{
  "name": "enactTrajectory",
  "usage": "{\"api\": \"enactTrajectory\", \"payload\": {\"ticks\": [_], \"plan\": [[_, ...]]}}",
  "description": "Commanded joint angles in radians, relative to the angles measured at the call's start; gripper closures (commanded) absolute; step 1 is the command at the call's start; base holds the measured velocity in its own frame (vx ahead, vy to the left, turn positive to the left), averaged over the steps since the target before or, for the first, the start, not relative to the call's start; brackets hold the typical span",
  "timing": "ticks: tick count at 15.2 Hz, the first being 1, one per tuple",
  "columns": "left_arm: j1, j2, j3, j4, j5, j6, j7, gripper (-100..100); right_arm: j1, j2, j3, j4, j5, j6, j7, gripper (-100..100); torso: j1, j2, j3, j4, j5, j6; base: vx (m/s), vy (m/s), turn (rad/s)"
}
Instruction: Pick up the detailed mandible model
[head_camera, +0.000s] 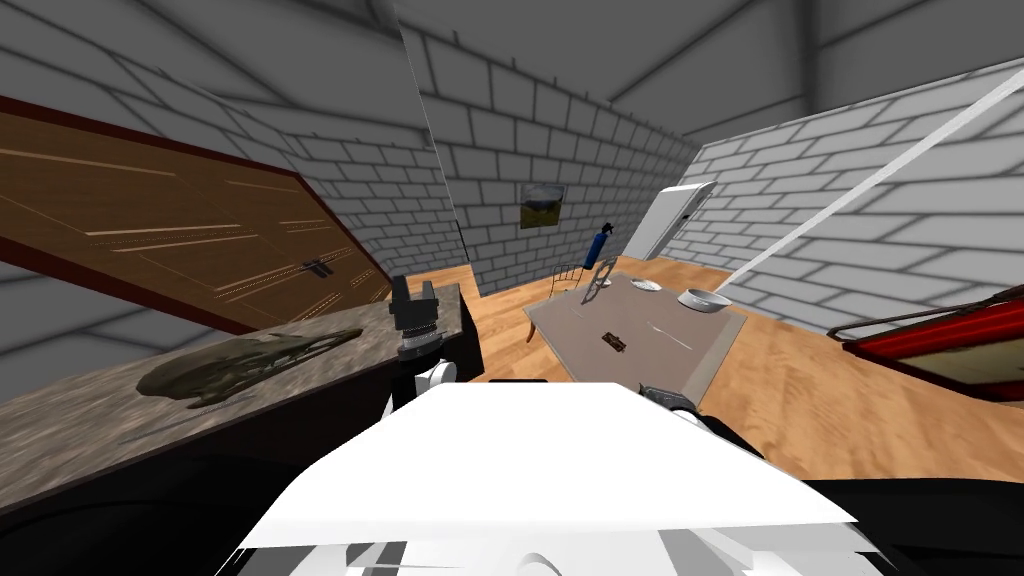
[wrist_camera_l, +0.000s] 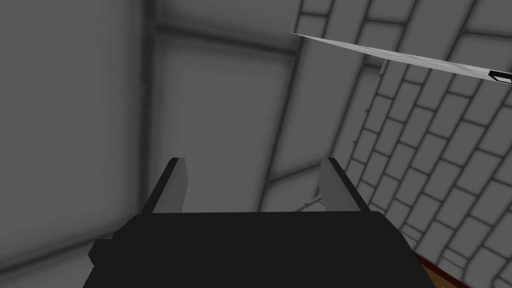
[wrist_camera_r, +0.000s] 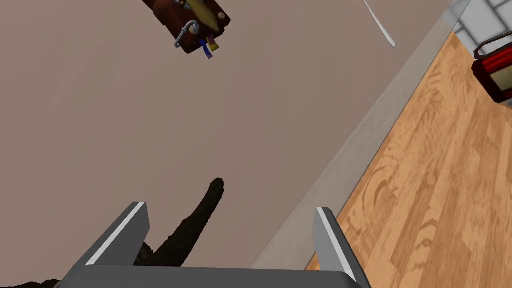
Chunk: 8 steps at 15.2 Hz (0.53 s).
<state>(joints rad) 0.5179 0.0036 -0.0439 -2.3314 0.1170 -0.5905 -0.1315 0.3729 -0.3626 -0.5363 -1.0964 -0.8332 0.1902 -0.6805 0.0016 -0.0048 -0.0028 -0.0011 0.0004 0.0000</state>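
Lying on taupe tabletop, dark slender mandible model points lengthwise away from your right gripper, between its parted jaws. Left gripper likewise parted.

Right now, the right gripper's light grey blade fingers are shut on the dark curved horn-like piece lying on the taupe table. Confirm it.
Not shut. The right wrist view shows the right gripper open, its two fingers standing well apart. The dark curved piece lies on the taupe table between them, closer to one finger and not clamped.
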Motion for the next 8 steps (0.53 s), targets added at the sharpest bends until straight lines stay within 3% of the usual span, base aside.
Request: {"api": "enactTrajectory", "payload": {"ticks": [1,5,8], "plan": [[0.000,0.000,0.000,0.000,0.000,0.000,0.000,0,0.007,-0.019,-0.001,0.050,-0.050,0.013,-0.034,-100,0.000,0.000,0.000,0.000,0.000,0.000,0.073,0.012,0.065],[0.000,0.000,0.000,0.000,0.000,0.000,0.000,0,0.003,-0.024,-0.023,0.102,-0.089,0.038,-0.067,-100,0.000,0.001,0.000,0.000,0.000,0.000,0.052,0.014,0.040],[0.000,0.000,0.000,0.000,0.000,0.000,0.000,0,-0.004,-0.036,-0.065,0.181,-0.153,0.085,-0.130,-100,0.000,0.001,0.001,0.000,0.000,0.000,0.053,0.011,0.067]]}}
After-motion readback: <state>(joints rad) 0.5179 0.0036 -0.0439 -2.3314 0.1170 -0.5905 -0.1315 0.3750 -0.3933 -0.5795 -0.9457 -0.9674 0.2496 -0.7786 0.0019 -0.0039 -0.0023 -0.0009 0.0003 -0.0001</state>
